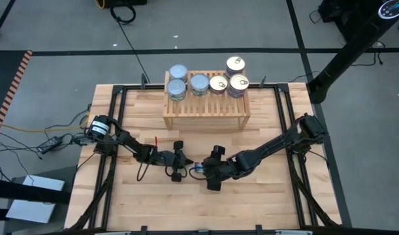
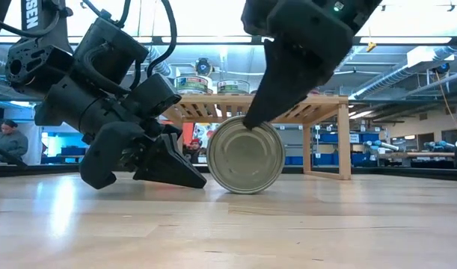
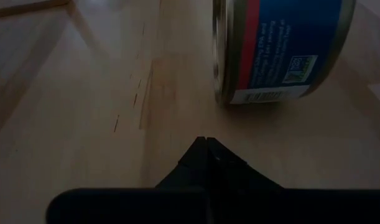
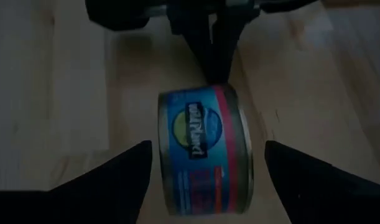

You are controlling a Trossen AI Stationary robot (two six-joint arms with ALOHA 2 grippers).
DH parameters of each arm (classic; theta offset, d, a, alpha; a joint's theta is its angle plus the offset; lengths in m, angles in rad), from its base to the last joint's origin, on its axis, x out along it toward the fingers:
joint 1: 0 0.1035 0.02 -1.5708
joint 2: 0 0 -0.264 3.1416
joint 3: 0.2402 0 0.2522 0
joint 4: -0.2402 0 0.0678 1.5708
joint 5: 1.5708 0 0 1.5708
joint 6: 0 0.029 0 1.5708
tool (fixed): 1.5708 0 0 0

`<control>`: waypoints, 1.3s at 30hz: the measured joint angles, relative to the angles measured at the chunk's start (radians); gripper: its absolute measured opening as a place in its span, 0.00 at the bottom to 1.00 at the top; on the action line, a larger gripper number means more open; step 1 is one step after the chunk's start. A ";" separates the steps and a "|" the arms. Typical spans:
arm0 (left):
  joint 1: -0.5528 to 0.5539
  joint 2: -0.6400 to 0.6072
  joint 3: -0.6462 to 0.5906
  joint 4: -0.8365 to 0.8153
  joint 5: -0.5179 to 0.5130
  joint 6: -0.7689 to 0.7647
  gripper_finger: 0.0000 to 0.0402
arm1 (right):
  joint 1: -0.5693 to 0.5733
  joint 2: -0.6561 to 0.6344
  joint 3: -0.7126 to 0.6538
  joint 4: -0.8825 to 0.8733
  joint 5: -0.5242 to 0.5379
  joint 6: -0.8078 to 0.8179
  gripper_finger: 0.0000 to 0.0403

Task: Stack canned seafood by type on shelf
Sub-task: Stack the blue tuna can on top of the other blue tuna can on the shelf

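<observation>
tin on edge: one blue-label tin [image 2: 245, 155] stands on its rim on the tabletop [image 1: 264, 196], flat silvery end facing the low camera, mid-table in front of the shelf. Red band and white print show on its side in the left wrist view [image 3: 283, 46].
right gripper: [image 1: 200, 169] comes in from the right side, fingers spread wide, straddling the tin. In its wrist view the tin [image 4: 202, 146] sits between the two dark fingers [image 4: 124, 171] with clear gaps on both sides, so not gripped. In the low view one finger tip meets the tin's upper rim.
left gripper: [image 1: 183, 160] low on the table just left of the tin, fingers clenched together, nothing between them. Its tip [image 3: 205, 149] points at the tin from close by, with bare wood between them. Seen opposite in the right wrist view [image 4: 211, 50].
shelf: light slatted wooden stand [image 1: 206, 112] at the table's far edge, well behind both grippers.
shelf, left part: three silvery-blue-lid tins [image 1: 177, 72], one of them nearer the front, the third toward the middle.
shelf, right part: three golden pull-tab tins [image 1: 236, 64]; stack heights hard to tell.
background: person [image 2: 7, 138] at far left of the low view, beyond the table.
</observation>
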State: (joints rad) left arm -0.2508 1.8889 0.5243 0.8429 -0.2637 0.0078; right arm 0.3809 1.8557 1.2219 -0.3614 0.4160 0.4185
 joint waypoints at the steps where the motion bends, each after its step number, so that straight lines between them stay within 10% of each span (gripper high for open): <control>1: 0.000 0.000 0.000 0.001 0.000 -0.001 0.01 | 0.000 0.003 0.000 -0.003 -0.003 -0.002 0.80; 30: 0.000 -0.001 0.000 -0.002 0.002 -0.012 0.01 | -0.027 0.013 0.053 -0.076 -0.085 -0.073 0.52; 39: 0.000 -0.001 0.000 0.010 0.002 -0.012 0.01 | 0.020 0.013 0.331 -0.464 0.167 -0.150 0.52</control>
State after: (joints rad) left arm -0.2508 1.8883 0.5243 0.8525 -0.2617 -0.0040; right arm 0.4014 1.8683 1.5530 -0.8254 0.5825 0.2680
